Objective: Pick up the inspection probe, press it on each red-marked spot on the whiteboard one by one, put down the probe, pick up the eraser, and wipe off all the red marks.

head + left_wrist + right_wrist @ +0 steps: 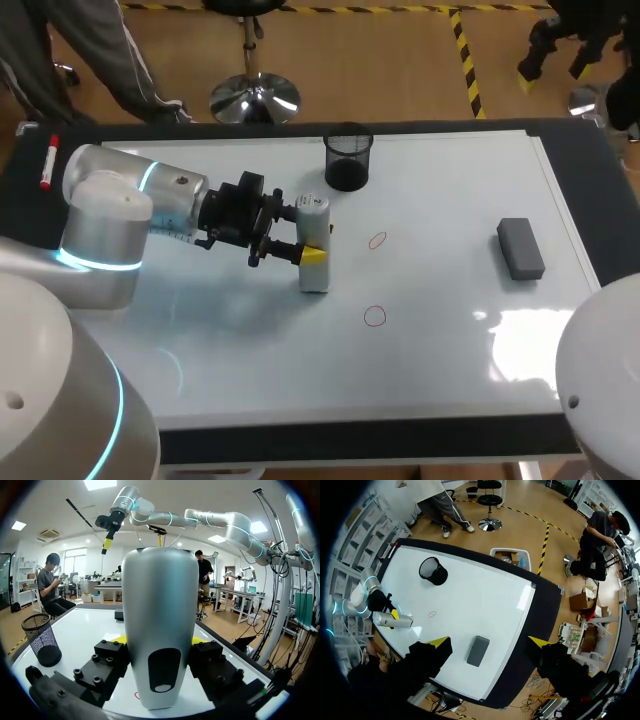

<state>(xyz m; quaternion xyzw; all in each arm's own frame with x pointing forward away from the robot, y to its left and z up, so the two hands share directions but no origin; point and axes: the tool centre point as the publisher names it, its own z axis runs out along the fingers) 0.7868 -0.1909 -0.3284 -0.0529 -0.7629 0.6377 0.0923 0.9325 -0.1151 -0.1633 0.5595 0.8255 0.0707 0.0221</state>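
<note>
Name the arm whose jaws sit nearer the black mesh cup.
Left. Its jaws, shut on the probe, are near the mesh cup; the right arm's hang high above the eraser.

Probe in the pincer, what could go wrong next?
The probe, gripped in the left pincer, could slip or tilt when pressed down. The far red circle and near red circle are small, so it might miss them. The mesh cup stands close by; a wide swing could bump it.

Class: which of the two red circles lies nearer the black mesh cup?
The far red circle; the near red circle sits farther from the mesh cup.
</note>
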